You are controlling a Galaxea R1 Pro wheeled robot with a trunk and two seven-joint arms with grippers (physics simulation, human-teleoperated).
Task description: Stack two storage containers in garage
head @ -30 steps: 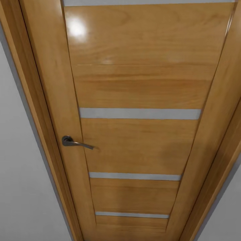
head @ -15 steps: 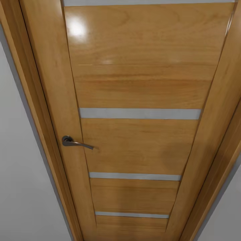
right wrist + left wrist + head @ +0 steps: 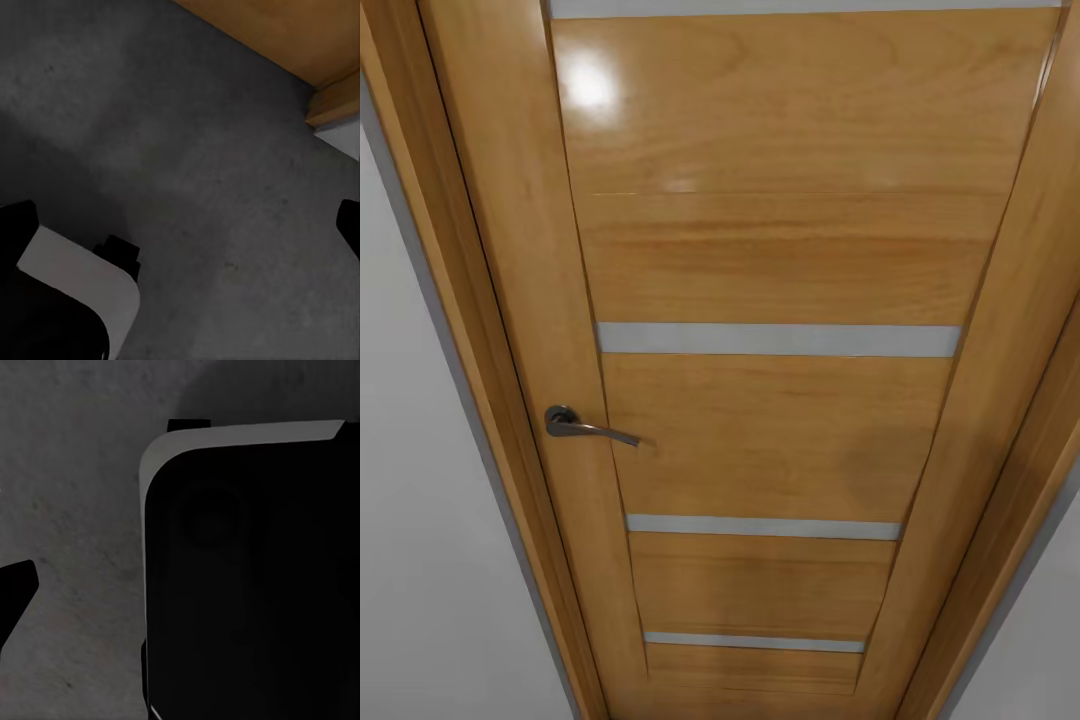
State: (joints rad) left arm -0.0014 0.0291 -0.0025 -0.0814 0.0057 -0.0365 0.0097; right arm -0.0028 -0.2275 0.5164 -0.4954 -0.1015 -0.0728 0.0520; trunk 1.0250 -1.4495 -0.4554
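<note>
**Facing a closed wooden door, both arms hanging over concrete**

My head camera looks straight at a honey-coloured wooden door (image 3: 780, 260), with pale grey horizontal strips (image 3: 778, 339) set across its panels. A dark metal lever handle (image 3: 582, 425) sits at the left of centre in the frame, its lever pointing right. The door frame (image 3: 460, 300) runs down both sides, and plain grey-white wall (image 3: 420, 560) fills the lower left and lower right corners.

My left wrist camera looks down on the dark grey, speckled concrete floor (image 3: 75, 510). A black body part of mine with a pale rounded edge (image 3: 247, 585) covers the right of that frame. One dark fingertip (image 3: 13, 589) of my left fingers pokes in at the left edge; I cannot tell how far they are spread.

My right wrist camera sees the same floor (image 3: 187, 150), with the wooden foot of the door (image 3: 285, 34) in the upper right. Dark fingertips show at the left edge (image 3: 16, 225) and the right edge (image 3: 349, 225), so my right fingers (image 3: 183, 225) stand wide apart with nothing between them.

The storage containers are not where I am looking.
</note>
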